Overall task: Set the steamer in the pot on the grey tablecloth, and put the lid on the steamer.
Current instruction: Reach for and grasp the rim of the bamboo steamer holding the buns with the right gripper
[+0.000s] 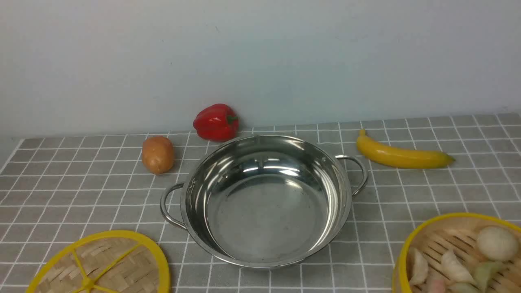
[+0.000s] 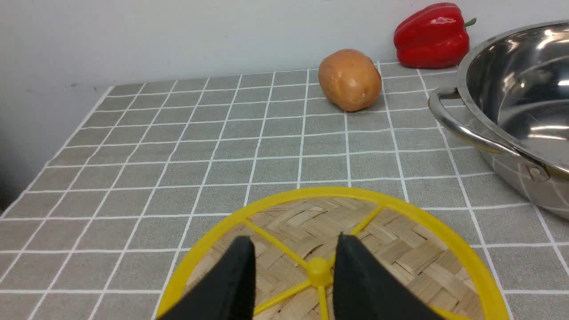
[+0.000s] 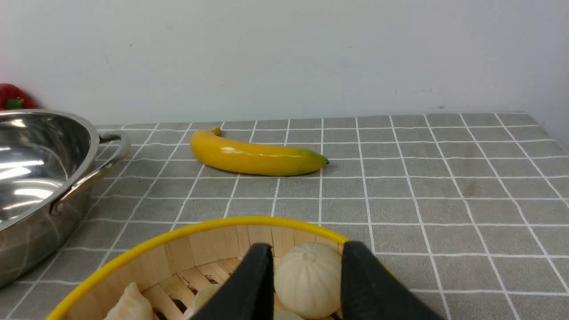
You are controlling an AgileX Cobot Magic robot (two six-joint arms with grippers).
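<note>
step: steamer (image 3: 213, 242) grab, pot (image 1: 264, 219) empty
my right claw (image 3: 306, 249): apart over steamer
my left claw (image 2: 293, 242): apart over lid (image 2: 400, 249)
next: clamp steamer wall

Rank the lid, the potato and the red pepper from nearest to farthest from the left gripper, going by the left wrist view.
1. Lid: nearest, just below the left gripper.
2. Potato: farther out on the grey tablecloth, beyond the lid.
3. Red pepper: farthest, behind the potato.

Front view angled down on the pot (image 1: 264, 203); wrist views low, close, toward the wall (image 1: 260, 49), both with that pot.
</note>
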